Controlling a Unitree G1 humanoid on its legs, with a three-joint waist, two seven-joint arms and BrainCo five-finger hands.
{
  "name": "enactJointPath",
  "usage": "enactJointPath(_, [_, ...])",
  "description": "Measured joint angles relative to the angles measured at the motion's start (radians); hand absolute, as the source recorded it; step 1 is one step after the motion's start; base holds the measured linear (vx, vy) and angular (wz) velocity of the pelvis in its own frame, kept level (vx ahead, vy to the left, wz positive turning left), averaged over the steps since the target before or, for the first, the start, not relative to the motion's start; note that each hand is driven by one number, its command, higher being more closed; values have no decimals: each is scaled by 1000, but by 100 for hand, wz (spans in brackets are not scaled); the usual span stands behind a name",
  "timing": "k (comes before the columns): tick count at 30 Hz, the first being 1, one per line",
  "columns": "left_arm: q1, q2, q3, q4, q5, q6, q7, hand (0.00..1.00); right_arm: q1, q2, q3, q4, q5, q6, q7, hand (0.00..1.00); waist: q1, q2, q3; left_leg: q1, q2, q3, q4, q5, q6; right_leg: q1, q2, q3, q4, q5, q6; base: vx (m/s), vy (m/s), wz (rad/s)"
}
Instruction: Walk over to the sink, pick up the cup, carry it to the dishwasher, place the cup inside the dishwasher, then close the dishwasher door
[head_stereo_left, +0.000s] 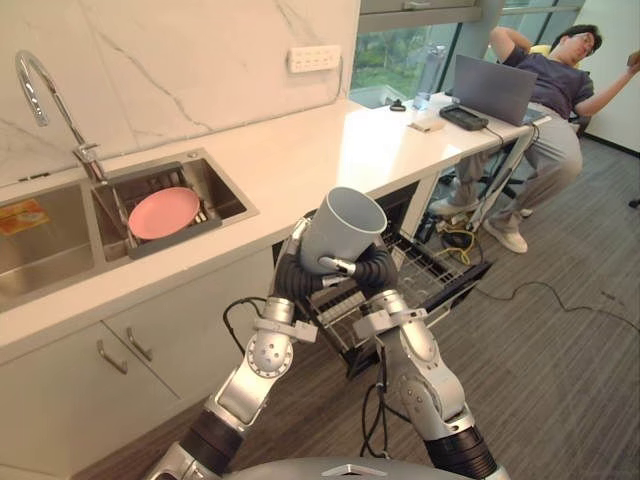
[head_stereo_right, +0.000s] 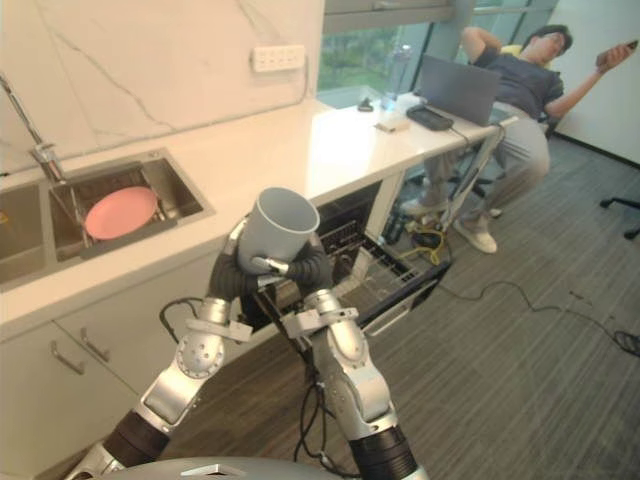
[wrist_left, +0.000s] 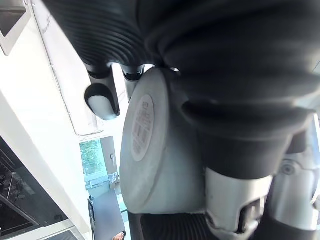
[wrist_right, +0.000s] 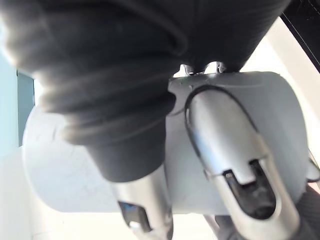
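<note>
two hands share the load: the left hand (head_stereo_left: 288, 272) and the right hand (head_stereo_left: 378, 265) are both curled round the grey cup (head_stereo_left: 342, 228). it rides mouth up, leaning a little, clear of the worktop (head_stereo_left: 300, 160) and touching nothing but the hands. by my reading the pick-up is done and the carry is the step in hand. the sink (head_stereo_left: 222, 192), with a pink plate (head_stereo_left: 163, 212) leaning in its basin, lies at about ten o'clock from the cup. the dishwasher rack (head_stereo_left: 425, 265) stands pulled out over the lowered dishwasher door (head_stereo_left: 462, 288) at about four o'clock, near the hands. the next move calls for closing the last of the way to the rack and lowering the cup into a free spot among its wires. the hands should then let go one at a time so that it does not tip, and the rack likely has to go in before the door can be lifted shut. as for writing, a round pale label (wrist_left: 141, 127) sits on the cup's base, but its print is too fine to read. the white socket strip (head_stereo_left: 314, 58) at twelve o'clock shows no legible marking. a person (head_stereo_left: 555, 90) sits by a laptop (head_stereo_left: 492, 88) at about two o'clock, well apart.
</note>
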Motion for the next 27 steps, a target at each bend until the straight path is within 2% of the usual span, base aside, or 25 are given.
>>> enactJointPath(10, [0, 11, 0, 0, 46, 22, 26, 100, -5, 0, 36, -2, 1, -1, -88, 100, -1, 2, -2, -4, 0, 2, 0, -4, -7, 0, 1, 0, -13, 6, -1, 0, 0, 0])
enactJointPath(17, [-11, 15, -9, -5, 44, 59, 26, 100, -7, 1, 48, -5, 0, -1, -149, 100, -2, 17, -19, -19, 0, 1, 0, 0, -1, -11, 2, 0, -17, 11, -5, 0, 0, 0])
enactJointPath(18, [-17, 15, -10, -6, 42, 67, 26, 0, -12, 1, 48, -5, 0, -1, -157, 100, -2, 19, -20, -21, 0, 2, 0, 2, -2, -13, 2, 2, -18, 14, -3, 0, 0, 0])
enactJointPath(23, [-14, 16, -46, -21, 33, 86, 16, 0, -50, 4, 13, -5, -23, -13, -210, 100, -6, 19, -20, -20, 0, 1, 0, 3, -3, -12, 3, 2, -18, 14, -3, 0, 0, 0])
enactJointPath(27, [-14, 16, -50, -38, 27, 96, 12, 0, -50, 15, 6, -7, -32, -29, -214, 100, -10, 20, -20, -19, 0, 1, 0, 3, -3, -11, 3, 3, -18, 11, 1, 0, 0, 0])
